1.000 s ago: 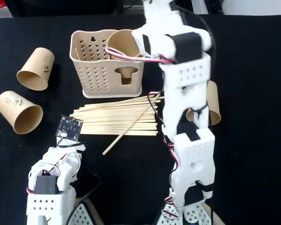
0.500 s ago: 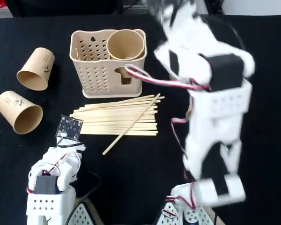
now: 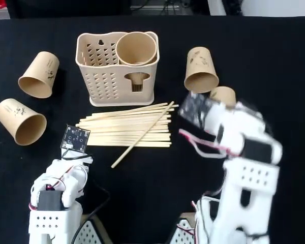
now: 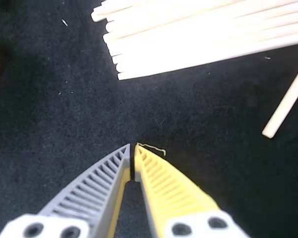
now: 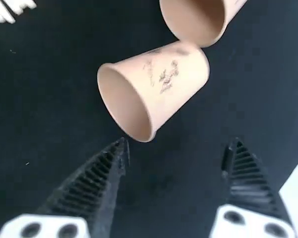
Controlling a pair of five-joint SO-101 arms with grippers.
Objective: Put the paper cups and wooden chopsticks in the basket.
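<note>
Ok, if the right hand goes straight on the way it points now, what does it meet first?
Most likely the paper cup lying on its side just ahead of the open right hand, its mouth turned toward the hand. A second cup lies beyond. Depth is unclear; the hand may pass above it.

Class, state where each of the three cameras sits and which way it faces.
High view: fixed overhead, facing down on basket, chopsticks, left arm and right arm.
Left wrist view: on that arm, facing down past the shut left gripper at the chopsticks.
Right wrist view: on that arm, facing down past the open right gripper at two paper cups.
High and left wrist views share the chopsticks.
</note>
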